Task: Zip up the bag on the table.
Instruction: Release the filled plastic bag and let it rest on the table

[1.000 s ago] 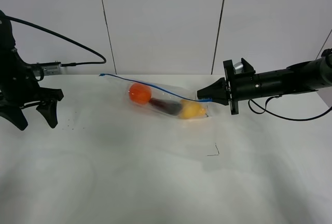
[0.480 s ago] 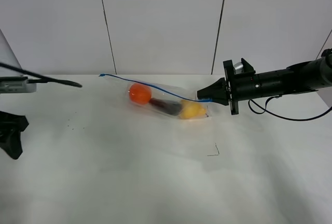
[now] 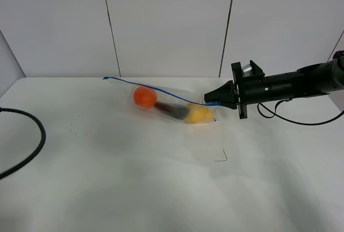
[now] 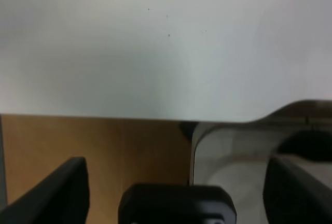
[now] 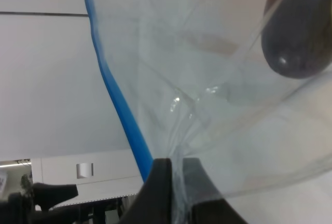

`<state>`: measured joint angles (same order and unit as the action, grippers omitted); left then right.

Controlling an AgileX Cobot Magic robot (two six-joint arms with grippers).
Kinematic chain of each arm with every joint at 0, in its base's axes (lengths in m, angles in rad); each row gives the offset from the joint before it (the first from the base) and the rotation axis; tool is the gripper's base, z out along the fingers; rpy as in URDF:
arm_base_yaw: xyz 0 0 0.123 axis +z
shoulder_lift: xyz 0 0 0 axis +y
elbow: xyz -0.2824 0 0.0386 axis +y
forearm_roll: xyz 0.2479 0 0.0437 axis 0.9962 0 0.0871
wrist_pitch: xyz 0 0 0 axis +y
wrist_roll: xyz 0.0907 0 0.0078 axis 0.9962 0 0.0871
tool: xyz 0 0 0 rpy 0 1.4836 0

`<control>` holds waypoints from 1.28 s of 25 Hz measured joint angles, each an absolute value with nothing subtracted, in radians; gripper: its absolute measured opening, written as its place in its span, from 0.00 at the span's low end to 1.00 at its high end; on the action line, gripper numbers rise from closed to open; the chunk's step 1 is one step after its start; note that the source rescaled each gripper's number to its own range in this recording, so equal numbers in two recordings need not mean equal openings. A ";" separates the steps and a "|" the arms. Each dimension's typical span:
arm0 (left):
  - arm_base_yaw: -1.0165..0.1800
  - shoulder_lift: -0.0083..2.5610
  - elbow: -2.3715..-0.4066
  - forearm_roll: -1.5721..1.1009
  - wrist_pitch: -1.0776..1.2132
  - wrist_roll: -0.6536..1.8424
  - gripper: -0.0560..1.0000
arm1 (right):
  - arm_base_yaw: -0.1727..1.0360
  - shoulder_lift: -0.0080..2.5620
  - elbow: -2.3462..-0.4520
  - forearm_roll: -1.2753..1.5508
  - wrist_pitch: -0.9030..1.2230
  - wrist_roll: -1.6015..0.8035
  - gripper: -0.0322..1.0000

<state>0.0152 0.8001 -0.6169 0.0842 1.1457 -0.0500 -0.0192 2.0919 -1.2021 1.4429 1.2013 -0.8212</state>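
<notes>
The clear bag (image 3: 173, 104) lies on the white table (image 3: 161, 183), with an orange ball (image 3: 144, 96), a dark oblong item (image 3: 173, 110) and a yellow fruit (image 3: 198, 114) inside. Its blue zip strip (image 3: 156, 88) runs along the far edge. My right gripper (image 3: 217, 102) is shut on the bag's right end at the strip. The right wrist view shows the gripper (image 5: 178, 182) pinching the plastic beside the blue strip (image 5: 122, 110). My left gripper (image 4: 176, 177) is out of the exterior view. In its wrist view the fingers (image 4: 62, 190) stand wide apart and empty, off the table's edge.
A black cable (image 3: 27, 146) loops onto the table's left side. A small black corner mark (image 3: 221, 157) lies in front of the bag. The left wrist view shows the table edge (image 4: 129, 111) and brown floor (image 4: 104, 151) below it.
My left arm has pulled back to the left and left the exterior view; only its cable shows now. The right gripper and the bag have not moved.
</notes>
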 joint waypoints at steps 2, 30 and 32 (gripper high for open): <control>0.015 0.737 -0.566 0.084 1.122 -0.050 0.95 | -0.019 2.092 -1.202 1.443 1.201 -0.821 0.03; -0.013 0.220 -0.494 0.087 1.055 -0.049 0.95 | -0.019 2.092 -1.202 1.443 1.201 -0.821 0.03; -0.013 0.136 -0.494 0.087 1.055 -0.049 0.95 | -0.019 2.092 -1.202 1.443 1.201 -0.821 0.03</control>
<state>-0.0130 0.1361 -0.4944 0.0869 1.0555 -0.0489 -0.0192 2.0919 -1.2021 1.4429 1.2013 -0.8212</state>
